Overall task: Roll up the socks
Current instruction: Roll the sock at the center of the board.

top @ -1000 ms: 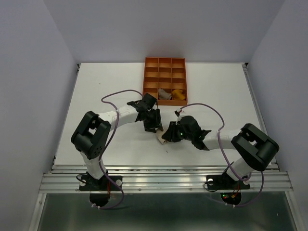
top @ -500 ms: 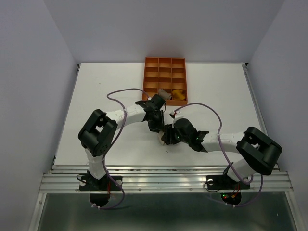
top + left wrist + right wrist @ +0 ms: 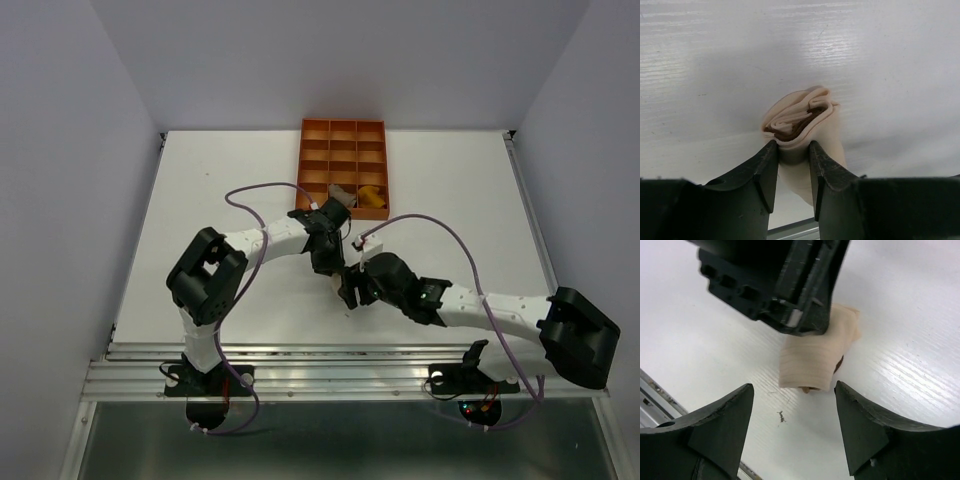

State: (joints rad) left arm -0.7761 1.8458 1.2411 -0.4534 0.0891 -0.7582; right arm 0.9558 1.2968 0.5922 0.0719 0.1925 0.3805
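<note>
One rolled beige sock [image 3: 799, 122], lying on the white table [image 3: 715, 50], pinched at its end by the left gripper [image 3: 791, 147], likely so the roll cannot unwind; right gripper [image 3: 794, 389] spread wide beside it, holding nothing.

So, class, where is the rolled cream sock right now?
In the top view the sock is mid-table, on the near side of the orange tray, pinched in the left gripper's jaws, the right gripper open before it.
</note>
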